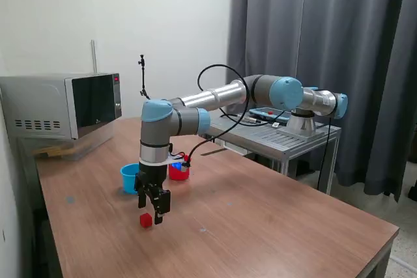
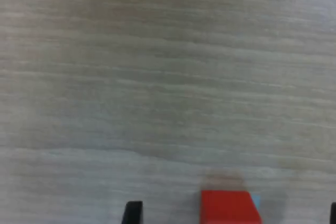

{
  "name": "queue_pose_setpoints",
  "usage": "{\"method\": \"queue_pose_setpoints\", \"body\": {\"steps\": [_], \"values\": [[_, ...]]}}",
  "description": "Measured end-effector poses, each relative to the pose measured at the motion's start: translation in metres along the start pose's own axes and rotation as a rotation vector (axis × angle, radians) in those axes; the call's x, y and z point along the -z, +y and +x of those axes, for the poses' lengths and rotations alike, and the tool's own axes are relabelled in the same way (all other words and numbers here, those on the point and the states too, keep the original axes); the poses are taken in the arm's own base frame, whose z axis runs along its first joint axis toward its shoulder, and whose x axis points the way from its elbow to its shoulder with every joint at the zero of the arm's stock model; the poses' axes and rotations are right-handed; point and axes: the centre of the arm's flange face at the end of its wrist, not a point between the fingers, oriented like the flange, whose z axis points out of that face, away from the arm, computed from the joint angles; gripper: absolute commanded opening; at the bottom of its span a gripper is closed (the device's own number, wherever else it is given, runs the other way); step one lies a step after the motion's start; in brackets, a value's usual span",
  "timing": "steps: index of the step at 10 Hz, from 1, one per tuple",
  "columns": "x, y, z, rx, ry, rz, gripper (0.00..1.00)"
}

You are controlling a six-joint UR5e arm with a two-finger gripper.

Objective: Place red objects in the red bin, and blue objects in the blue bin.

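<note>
A small red cube (image 1: pixel 145 220) lies on the wooden table (image 1: pixel 260 226). My gripper (image 1: pixel 150 211) hangs just above it, pointing straight down, open and holding nothing. In the wrist view the red cube (image 2: pixel 229 207) sits between the two dark fingertips (image 2: pixel 133 212), nearer the far one, and touches neither; my gripper (image 2: pixel 233 214) straddles it. The light blue cup (image 1: pixel 130 178) stands behind my gripper, toward the exterior view's left. The red cup (image 1: pixel 178 172) stands behind it toward the right, partly hidden by the wrist. No blue cubes show clearly.
A microwave (image 1: pixel 62 105) stands at the back on the exterior view's left. A metal side table (image 1: pixel 287 136) carries the arm's base, with a dark curtain (image 1: pixel 326 30) behind. A black cable loops from the arm down toward the red cup.
</note>
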Motion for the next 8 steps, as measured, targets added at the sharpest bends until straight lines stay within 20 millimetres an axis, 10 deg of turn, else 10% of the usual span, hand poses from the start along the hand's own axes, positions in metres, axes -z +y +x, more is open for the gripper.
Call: {"method": "queue_pose_setpoints", "body": {"steps": [8], "values": [[-0.0022, 0.0016, -0.0038, 0.003, 0.001, -0.007, 1.0]]}}
